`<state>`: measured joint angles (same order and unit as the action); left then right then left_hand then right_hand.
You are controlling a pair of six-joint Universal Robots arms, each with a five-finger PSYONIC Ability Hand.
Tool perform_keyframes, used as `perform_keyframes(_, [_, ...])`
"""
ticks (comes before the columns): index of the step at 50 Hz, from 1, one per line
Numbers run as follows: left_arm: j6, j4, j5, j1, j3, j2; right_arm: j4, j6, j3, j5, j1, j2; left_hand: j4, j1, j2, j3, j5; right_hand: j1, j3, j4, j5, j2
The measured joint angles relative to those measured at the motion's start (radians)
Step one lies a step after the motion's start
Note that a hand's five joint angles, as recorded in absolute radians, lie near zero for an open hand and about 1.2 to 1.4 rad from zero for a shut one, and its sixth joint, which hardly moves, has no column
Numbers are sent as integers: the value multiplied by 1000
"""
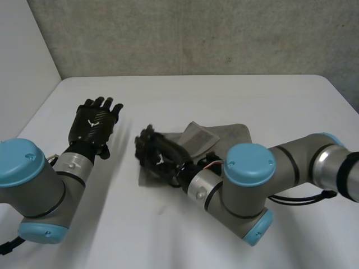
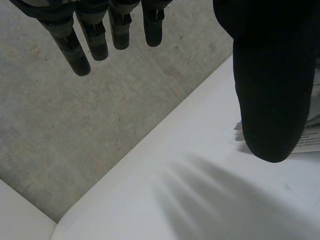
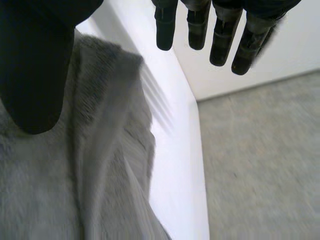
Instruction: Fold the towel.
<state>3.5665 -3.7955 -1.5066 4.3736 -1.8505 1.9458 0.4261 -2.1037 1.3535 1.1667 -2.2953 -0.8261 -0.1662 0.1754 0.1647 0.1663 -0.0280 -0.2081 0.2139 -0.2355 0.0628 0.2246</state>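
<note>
A grey towel (image 1: 224, 137) lies bunched and partly folded on the white table (image 1: 196, 95), just right of the middle. My right hand (image 1: 154, 150) hovers over the towel's left end, fingers straight and thumb apart, holding nothing. In the right wrist view the towel (image 3: 100, 165) lies rumpled under the palm, with the thumb (image 3: 35, 75) above it and the fingers (image 3: 220, 35) past its edge. My left hand (image 1: 95, 123) is raised at the left, apart from the towel, fingers spread. The left wrist view shows its fingers (image 2: 95, 35) straight and a sliver of towel (image 2: 312, 130) beside the thumb.
A grey wall (image 1: 196, 33) runs behind the table's far edge, and a white wall (image 1: 22, 50) stands at the left. Bare tabletop lies in front of the left hand and along the far side.
</note>
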Motion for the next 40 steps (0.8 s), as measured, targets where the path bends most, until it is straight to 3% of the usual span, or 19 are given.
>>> perform_keyframes(5, [-1, 0, 0, -8, -1, -1, -1, -84, 49, 51, 22, -74, 0, 0, 0, 0, 0, 0, 0, 0, -3, 0])
perform_keyframes(7, [-2, -1, 1, -25, -1, -4, -1, -232, 119, 84, 70, -169, 0, 0, 0, 0, 0, 0, 0, 0, -4, 0])
perform_keyframes(10, [-3, -1, 1, -34, 0, -5, -1, -304, 151, 93, 97, -209, 0, 0, 0, 0, 0, 0, 0, 0, -5, 0])
perform_keyframes(11, [-10, -1, 2, -56, 2, -8, -4, -422, 206, 99, 150, -265, 0, 0, 0, 0, 0, 0, 0, 0, -5, 0])
perform_keyframes(17, [-63, -2, 5, -116, 23, -17, -39, -604, 304, 98, 274, -324, 0, 0, 0, 0, 0, 0, 0, 0, -6, 0])
perform_keyframes(27, [-271, 25, 62, -241, 160, 41, -116, -636, 385, 96, 412, -315, -3, 0, 3, 2, 0, 0, 0, 0, -6, 0])
perform_keyframes(34, [-322, 97, 104, -280, 260, 136, -115, -629, 403, 96, 426, -304, -4, 1, 7, 5, 0, -5, 13, -6, 4, 9])
perform_keyframes(40, [-325, 191, 108, -285, 382, 257, -108, -628, 405, 97, 418, -285, -8, 4, 12, 10, 0, -138, 187, -165, 153, 170])
